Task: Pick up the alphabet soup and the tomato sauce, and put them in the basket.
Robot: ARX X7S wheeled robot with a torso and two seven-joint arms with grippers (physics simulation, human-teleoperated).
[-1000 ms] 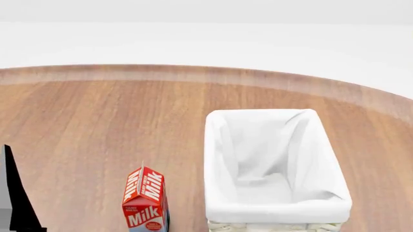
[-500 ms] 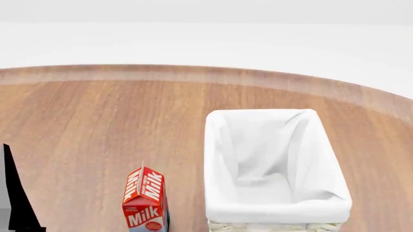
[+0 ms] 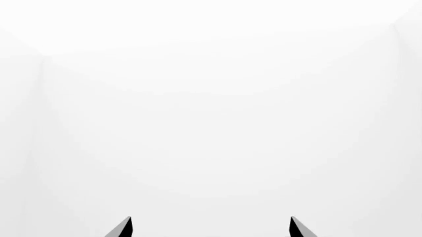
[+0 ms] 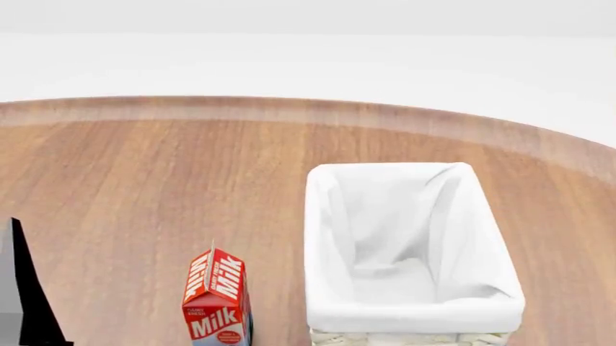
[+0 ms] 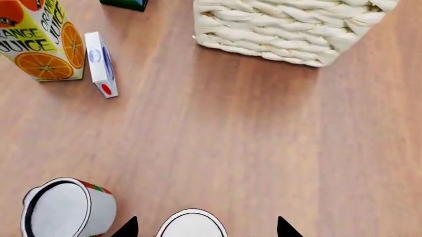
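Observation:
The basket (image 4: 486, 306), whitish wicker with a white lining, stands on the wooden table at the right; its woven wall (image 5: 283, 29) shows in the right wrist view. The tomato sauce (image 5: 56, 212), a can with a red and green label and a pale top, stands beside my right gripper (image 5: 206, 227). That gripper is open, its fingertips (image 5: 130, 224) either side of a second pale can top (image 5: 191, 228) without touching; that can's label is hidden, so I cannot tell whether it is the alphabet soup. My left gripper (image 3: 211, 227) is open and empty against plain white.
A red milk carton (image 4: 218, 299) stands left of the basket. In the right wrist view an orange juice carton (image 5: 43, 39), a small white box (image 5: 102, 64) and a dark green item (image 5: 125, 4) stand beyond the cans. The table's far curved edge (image 4: 288, 108) lies ahead.
In the head view my left gripper's black finger has shifted slightly right and down. The basket and milk carton have not moved.

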